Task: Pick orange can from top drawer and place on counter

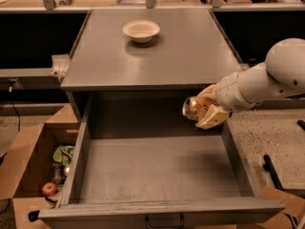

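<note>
Your gripper (204, 109) sits right of centre in the frame, reaching in from the right edge on the white arm. Its two tan fingers are pinched on the orange can (192, 109). The can lies on its side in the grasp, silver end facing left. It hangs in the air above the back right part of the top drawer (157, 168), just below the front edge of the counter (162, 63), touching neither. The drawer stands open across the lower frame, its floor bare.

The step in hand looks like the lift out and over. Raise the can until it clears the counter's thin front edge before you carry it toward the upper frame, because that lip is the likeliest thing to catch the can or the lower finger. Aim for the bare middle of the counter, well apart from the white bowl (141, 30) at upper centre. The can may roll if laid down sideways, so set it on an end if you can, and let go only once it rests.
</note>
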Available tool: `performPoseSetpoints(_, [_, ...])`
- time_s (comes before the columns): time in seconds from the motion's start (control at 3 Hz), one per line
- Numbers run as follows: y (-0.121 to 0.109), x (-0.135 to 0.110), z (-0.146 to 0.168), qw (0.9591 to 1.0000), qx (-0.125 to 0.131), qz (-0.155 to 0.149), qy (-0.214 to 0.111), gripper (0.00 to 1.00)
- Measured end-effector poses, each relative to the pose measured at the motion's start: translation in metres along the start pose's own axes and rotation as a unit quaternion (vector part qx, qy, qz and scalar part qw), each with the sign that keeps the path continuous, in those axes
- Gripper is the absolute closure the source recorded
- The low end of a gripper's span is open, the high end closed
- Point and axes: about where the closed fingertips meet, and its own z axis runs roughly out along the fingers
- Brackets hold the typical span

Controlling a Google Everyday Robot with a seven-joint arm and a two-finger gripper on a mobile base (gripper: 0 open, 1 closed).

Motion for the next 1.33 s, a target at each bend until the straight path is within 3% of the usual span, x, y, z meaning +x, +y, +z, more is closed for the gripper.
performPoseSetpoints(0.33, [-0.034, -0.025, -0.015, 0.9997, 0.006, 0.02, -0.012, 1.0])
performPoseSetpoints(0.67, [-0.089, -0.052, -0.039, 0.9985, 0.026, 0.047, -0.008, 1.0])
performPoseSetpoints(1.0, [-0.14, -0.057, -0.036, 0.9942, 0.047, 0.097, 0.005, 1.0])
performPoseSetpoints(1.33, [-0.179, -0.041, -0.014, 0.9862, 0.066, 0.15, 0.024, 1.0])
